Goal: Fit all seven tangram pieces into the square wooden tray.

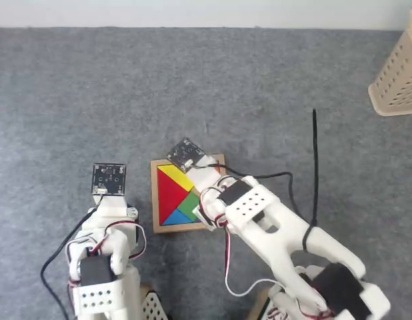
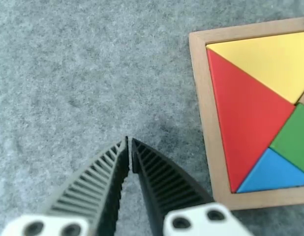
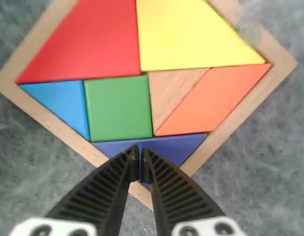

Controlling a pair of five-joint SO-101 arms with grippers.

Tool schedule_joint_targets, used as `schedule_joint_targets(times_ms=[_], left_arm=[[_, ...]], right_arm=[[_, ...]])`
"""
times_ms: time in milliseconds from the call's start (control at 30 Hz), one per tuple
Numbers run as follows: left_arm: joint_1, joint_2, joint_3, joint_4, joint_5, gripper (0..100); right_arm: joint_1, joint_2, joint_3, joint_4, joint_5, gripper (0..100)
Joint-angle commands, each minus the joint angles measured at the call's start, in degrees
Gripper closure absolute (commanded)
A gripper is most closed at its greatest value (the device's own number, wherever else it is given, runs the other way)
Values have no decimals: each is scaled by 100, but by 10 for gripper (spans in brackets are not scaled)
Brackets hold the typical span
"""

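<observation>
R gripper (image 3: 140,151), shut & empty, hung over purple triangle (image 3: 176,145) by tray (image 3: 282,64) rim, so a sloppy pull-back might've flicked it out; L gripper (image 2: 130,143) shut too, beside tray.

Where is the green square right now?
In the right wrist view the green square sits in the tray, touching the red triangle, blue triangle and indigo triangle, near the right claw.

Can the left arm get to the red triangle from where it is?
Probably yes. The left gripper sits over bare carpet beside the tray, nearest the red triangle, with nothing between them.
</observation>
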Motion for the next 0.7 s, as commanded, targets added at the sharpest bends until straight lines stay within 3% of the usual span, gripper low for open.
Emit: schedule_joint_targets(times_ms=[0, 167, 400, 667], left_arm=[[0, -62, -31, 26, -35, 988], [0, -62, -31, 26, -35, 988], [0, -62, -31, 26, -35, 988], [0, -62, -31, 26, -35, 988]], right_arm=[[233, -391, -44, -84, 62, 991], [716, -1684, 141, 576, 62, 991], [1473, -3591, 1600, 796, 97, 991], [3319, -5982, 3112, 796, 290, 989]])
